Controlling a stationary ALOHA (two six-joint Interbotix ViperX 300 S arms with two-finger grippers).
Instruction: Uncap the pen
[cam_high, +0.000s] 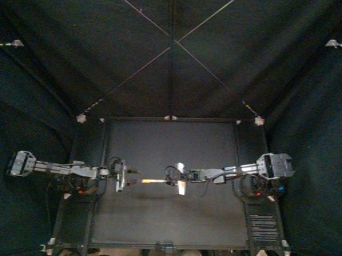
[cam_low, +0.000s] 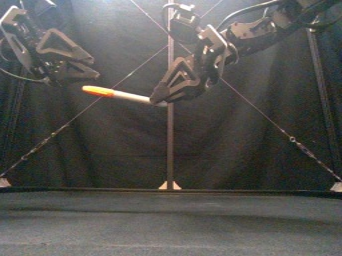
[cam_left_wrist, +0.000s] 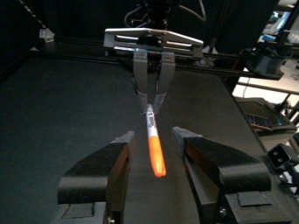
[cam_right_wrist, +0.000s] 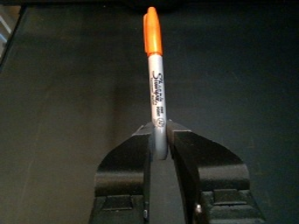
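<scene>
Left pincer (cam_left_wrist: 153, 140): jaws spread either side of the orange cap (cam_left_wrist: 156, 157), not touching it. Pen (cam_right_wrist: 155, 83): pale barrel printed "Sharpie", held level in the air above the surface (cam_high: 160, 218), with the cap toward the left arm. Right pincer (cam_right_wrist: 158, 127): pressed together on the barrel's rear end.
</scene>
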